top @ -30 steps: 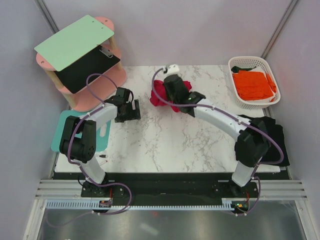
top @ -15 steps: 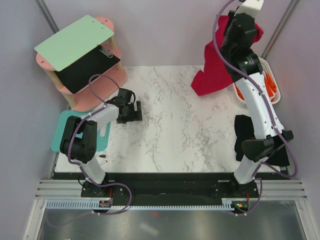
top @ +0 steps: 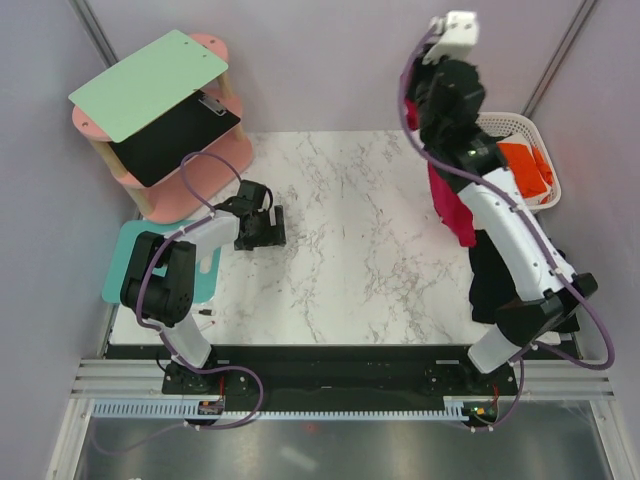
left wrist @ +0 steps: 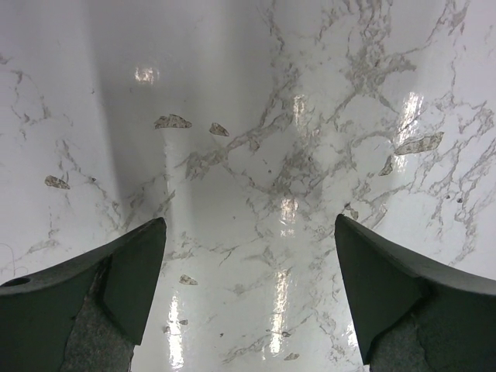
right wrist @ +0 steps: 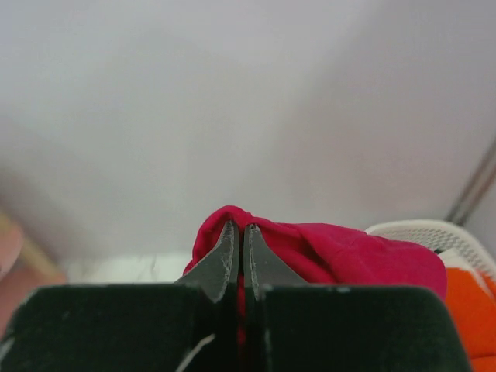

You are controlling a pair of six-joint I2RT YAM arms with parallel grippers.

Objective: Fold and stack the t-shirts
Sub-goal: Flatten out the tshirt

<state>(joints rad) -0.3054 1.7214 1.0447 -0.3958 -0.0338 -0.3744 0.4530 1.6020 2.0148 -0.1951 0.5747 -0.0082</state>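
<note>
The left tool [left wrist: 249,232] hangs low over the bare marble counter [top: 340,280] at 9 o'clock, jaws spread wide, nothing between them. Just outside it, at the 8 o'clock edge, lies the teal mat [top: 125,270]. Across at 4 o'clock, the black t-shirt [top: 490,280] sits bunched on the counter's right edge, partly behind the right arm. Up that side now: the right tool [right wrist: 239,236] is pinched tight on a fold of the crimson t-shirt [top: 455,210], held high at 2 o'clock, the cloth hanging down in a narrow drape. Its lower end meets the black one in the top view; whether they touch, can't tell. Beyond, in the far right corner, the white basket [top: 512,122] holds the orange t-shirt [top: 525,165]. Far left, 11 o'clock, the mint-green board [top: 150,82] tops a pink shelf [top: 205,185].
</note>
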